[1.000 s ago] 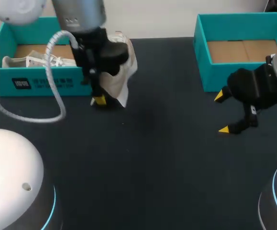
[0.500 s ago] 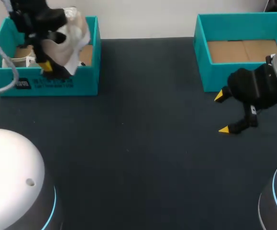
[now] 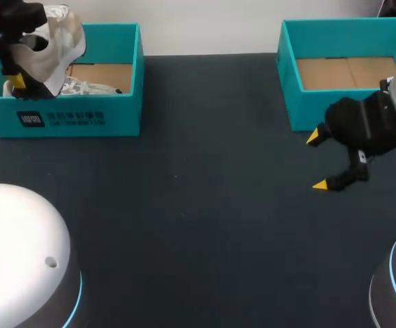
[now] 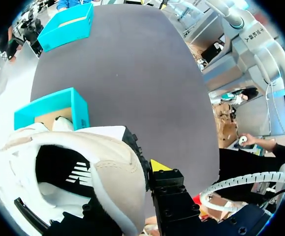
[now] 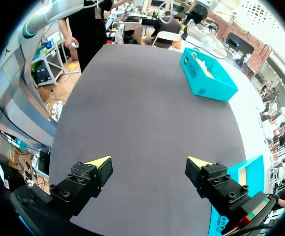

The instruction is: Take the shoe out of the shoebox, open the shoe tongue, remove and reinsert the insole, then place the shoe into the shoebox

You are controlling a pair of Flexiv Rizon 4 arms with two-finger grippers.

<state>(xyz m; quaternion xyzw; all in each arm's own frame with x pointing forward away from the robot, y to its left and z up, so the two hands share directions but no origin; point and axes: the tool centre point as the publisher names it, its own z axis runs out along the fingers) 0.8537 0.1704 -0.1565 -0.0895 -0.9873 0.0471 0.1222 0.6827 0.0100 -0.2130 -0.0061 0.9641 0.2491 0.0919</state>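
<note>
A beige and white shoe point(image 3: 59, 41) hangs over the left end of the left teal shoebox point(image 3: 81, 117), with my left gripper point(image 3: 18, 82) shut on its side wall. In the left wrist view the shoe point(image 4: 100, 169) opens toward the camera; one yellow fingertip point(image 4: 159, 165) shows outside its wall and the other is hidden. A second white shoe point(image 3: 91, 87) lies inside that box. My right gripper point(image 3: 318, 161) stands open over the table in front of the right teal shoebox point(image 3: 321, 102), nothing between its fingers point(image 5: 99, 163).
The right shoebox holds only its cardboard floor point(image 3: 348, 72). Dark table point(image 3: 204, 205) stretches between the two boxes. In the right wrist view the left shoebox point(image 5: 207, 78) lies far ahead across the table.
My left arm has carried the shoe leftward and back, from high over the table by the box's right corner to above the box's left end. The right arm has not moved.
</note>
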